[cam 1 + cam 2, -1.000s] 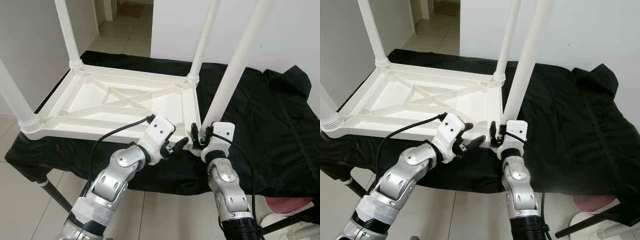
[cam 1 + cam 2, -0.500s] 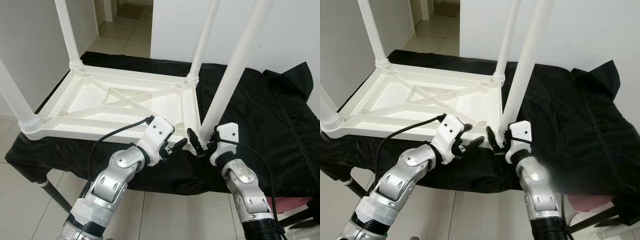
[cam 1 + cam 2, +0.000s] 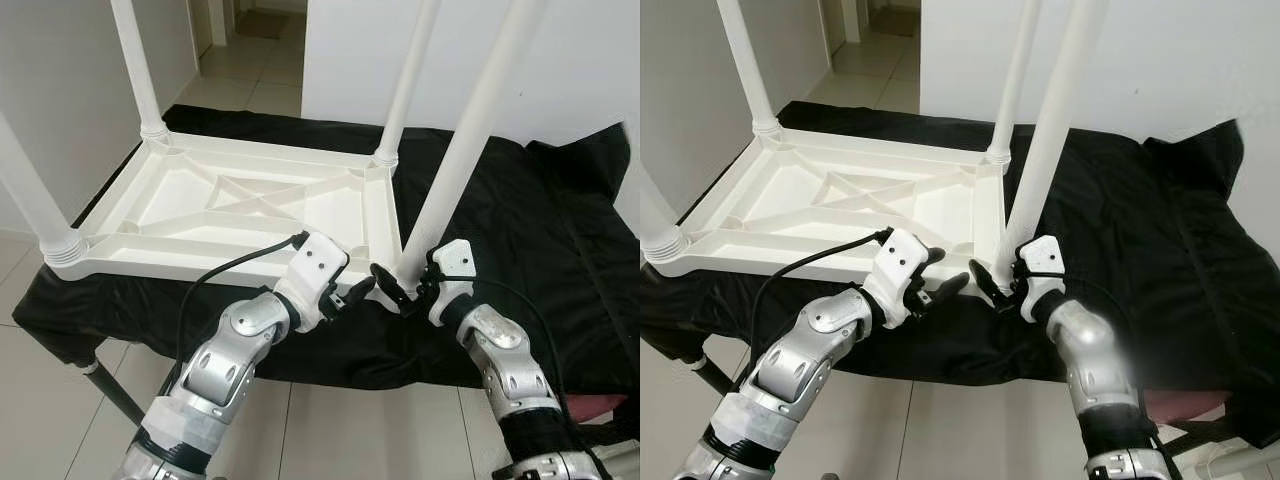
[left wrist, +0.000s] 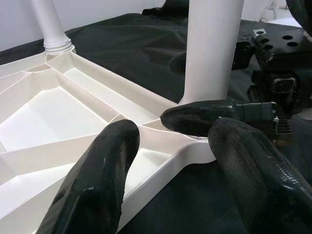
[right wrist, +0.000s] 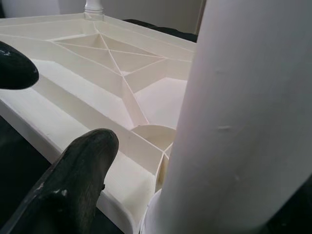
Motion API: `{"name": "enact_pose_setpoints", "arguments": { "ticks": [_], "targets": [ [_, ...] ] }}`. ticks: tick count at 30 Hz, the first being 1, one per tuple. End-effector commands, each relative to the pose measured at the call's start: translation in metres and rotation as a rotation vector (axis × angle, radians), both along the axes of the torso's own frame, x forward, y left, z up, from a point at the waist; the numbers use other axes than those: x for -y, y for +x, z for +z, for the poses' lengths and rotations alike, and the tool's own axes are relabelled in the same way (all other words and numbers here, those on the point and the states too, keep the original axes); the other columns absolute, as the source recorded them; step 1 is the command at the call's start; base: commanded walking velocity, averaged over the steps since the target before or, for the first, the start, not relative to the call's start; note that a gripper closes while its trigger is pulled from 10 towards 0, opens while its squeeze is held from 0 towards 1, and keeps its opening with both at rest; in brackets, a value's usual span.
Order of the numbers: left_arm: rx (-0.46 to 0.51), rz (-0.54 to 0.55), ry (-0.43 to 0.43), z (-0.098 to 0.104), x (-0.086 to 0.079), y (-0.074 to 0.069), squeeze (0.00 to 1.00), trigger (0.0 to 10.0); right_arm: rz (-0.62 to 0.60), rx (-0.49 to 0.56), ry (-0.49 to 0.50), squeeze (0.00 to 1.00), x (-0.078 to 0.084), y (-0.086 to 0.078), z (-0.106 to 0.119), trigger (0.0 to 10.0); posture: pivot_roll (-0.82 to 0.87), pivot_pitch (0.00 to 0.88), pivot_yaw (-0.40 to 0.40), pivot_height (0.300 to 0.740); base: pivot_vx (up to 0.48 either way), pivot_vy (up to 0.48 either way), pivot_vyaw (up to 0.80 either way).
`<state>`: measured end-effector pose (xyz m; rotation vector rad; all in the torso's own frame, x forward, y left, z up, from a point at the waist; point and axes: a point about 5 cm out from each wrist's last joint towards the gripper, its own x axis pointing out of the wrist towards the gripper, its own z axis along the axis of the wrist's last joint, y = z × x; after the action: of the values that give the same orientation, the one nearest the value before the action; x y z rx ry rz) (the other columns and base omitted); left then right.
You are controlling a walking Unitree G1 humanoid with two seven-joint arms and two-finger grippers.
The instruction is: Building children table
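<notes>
Biggest change from a second ago: the right arm has swung out toward 4 o'clock, so the forearm now comes in at a slant instead of standing straight under the leg. The right gripper (image 3: 398, 288) is still at the foot of the near-right leg (image 3: 470, 130), but its fingers are spread, one finger (image 5: 73, 180) out in front of the table's near edge and the leg itself beside it, nothing clamped as far as I can see. The left gripper (image 3: 352, 294) has barely budged; it sits just off the same corner, at about 4 to 5 o'clock of the tabletop, fingers apart and holding nothing, with the corner showing in the gap between them in its wrist view.

The white plastic table (image 3: 250, 205) lies upside down on a surface under a black cloth (image 3: 540, 230), its ribbed underside up like a shallow tray. Nothing loose sits in those ribbed pockets that I can make out.

Count: four white legs standing up, one at each corner — the far-left leg (image 3: 135, 65) at 11 o'clock, the far-right leg (image 3: 405, 85) at 1, the near-left leg (image 3: 30, 200) at 9, and the near-right one at 4. Two grippers, one tabletop, one cloth.
</notes>
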<state>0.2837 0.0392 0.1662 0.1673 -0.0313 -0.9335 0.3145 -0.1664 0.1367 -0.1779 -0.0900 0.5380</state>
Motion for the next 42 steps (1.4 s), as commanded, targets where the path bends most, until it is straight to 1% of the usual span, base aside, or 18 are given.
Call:
{"name": "enact_pose_setpoints", "arguments": {
  "ticks": [1,3,4,5,6,17,18,19,20,23,26,30,32,35,36,38,41,42],
  "targets": [
    [-0.012,-0.003,0.013,-0.003,0.001,0.001,0.0,10.0,0.032,-0.018,-0.025,0.0,-0.004,0.004,-0.005,6.7,0.02,0.0,-0.042,0.74,0.0,0.0,0.0],
    [-0.011,-0.002,0.014,-0.003,0.001,0.001,0.0,10.0,0.044,-0.025,-0.035,0.0,-0.006,0.006,-0.006,6.7,0.02,0.0,-0.042,0.74,0.0,0.0,0.0],
    [-0.01,-0.001,0.013,-0.002,0.001,0.001,0.0,10.0,0.052,-0.031,-0.038,0.0,-0.007,0.007,-0.008,3.5,0.03,0.0,-0.044,0.74,0.0,0.0,0.0],
    [-0.01,-0.001,0.013,-0.002,0.001,0.001,0.0,10.0,0.052,-0.031,-0.038,0.0,-0.007,0.007,-0.008,3.5,0.03,0.0,-0.044,0.74,0.0,0.0,0.0],
    [-0.009,0.001,0.014,-0.002,0.001,0.001,0.0,10.0,0.058,-0.038,-0.038,0.0,-0.007,0.007,-0.01,0.0,0.03,0.0,-0.046,0.74,0.0,0.0,0.0],
    [-0.006,0.008,0.009,-0.002,0.0,0.002,0.0,10.0,0.033,-0.059,-0.054,0.0,0.005,0.009,-0.019,0.0,0.03,0.0,-0.044,0.74,0.0,0.0,0.0],
    [-0.006,0.007,0.009,-0.002,0.001,0.002,0.0,10.0,0.02,-0.059,-0.048,0.0,0.006,0.01,-0.02,8.4,0.03,0.0,-0.042,0.74,0.0,0.0,0.0],
    [-0.005,0.007,0.01,-0.002,0.001,0.003,0.0,10.0,0.012,-0.058,-0.045,0.0,0.007,0.01,-0.02,8.4,0.03,0.0,-0.042,0.74,0.0,0.0,0.0],
    [-0.005,0.007,0.01,-0.002,0.001,0.003,0.0,10.0,0.008,-0.057,-0.043,0.0,0.008,0.01,-0.02,10.0,0.03,0.0,-0.042,0.74,0.0,0.0,0.0],
    [-0.006,0.005,0.009,-0.002,0.001,0.003,0.0,10.0,-0.027,-0.055,-0.016,0.0,0.009,0.011,-0.02,10.0,0.03,0.0,-0.04,0.74,0.0,0.0,0.0],
    [-0.009,0.002,0.011,-0.003,0.001,0.002,0.0,10.0,-0.118,-0.039,0.034,0.0,0.005,0.01,-0.019,10.0,0.02,0.0,-0.04,0.74,0.0,0.0,0.0],
    [-0.012,0.002,0.008,-0.003,0.002,0.002,0.0,10.0,-0.15,-0.024,0.061,0.0,0.0,0.01,-0.018,10.0,0.02,0.0,-0.039,0.74,0.0,0.0,0.0],
    [-0.016,0.004,0.005,-0.004,0.003,0.002,0.0,10.0,-0.22,-0.014,0.119,0.0,-0.009,0.006,-0.016,10.0,0.02,0.0,-0.04,0.74,0.0,0.0,0.0],
    [-0.017,0.008,0.002,-0.004,0.003,0.002,0.0,10.0,-0.326,-0.014,0.179,0.0,-0.017,0.003,-0.015,10.0,0.03,0.0,-0.044,0.74,0.0,0.0,0.0],
    [-0.017,0.008,0.002,-0.004,0.003,0.002,0.0,10.0,-0.326,-0.014,0.179,0.0,-0.017,0.003,-0.015,10.0,0.03,0.0,-0.044,0.74,0.0,0.0,0.0],
    [-0.02,0.019,-0.003,-0.004,0.001,0.003,0.0,10.0,-0.419,-0.016,0.197,0.0,-0.02,-0.001,-0.016,10.0,0.03,0.0,-0.048,0.74,0.0,0.0,0.0],
    [-0.019,0.024,-0.003,-0.004,0.0,0.003,0.0,10.0,-0.463,-0.021,0.215,0.0,-0.022,-0.002,-0.018,10.0,0.03,0.0,-0.049,0.74,0.0,0.0,0.0],
    [-0.018,0.031,-0.005,-0.004,-0.001,0.004,0.0,10.0,-0.529,-0.028,0.226,0.0,-0.023,-0.003,-0.02,10.0,0.03,0.0,-0.053,0.74,0.0,0.0,0.0]
  ]
}}
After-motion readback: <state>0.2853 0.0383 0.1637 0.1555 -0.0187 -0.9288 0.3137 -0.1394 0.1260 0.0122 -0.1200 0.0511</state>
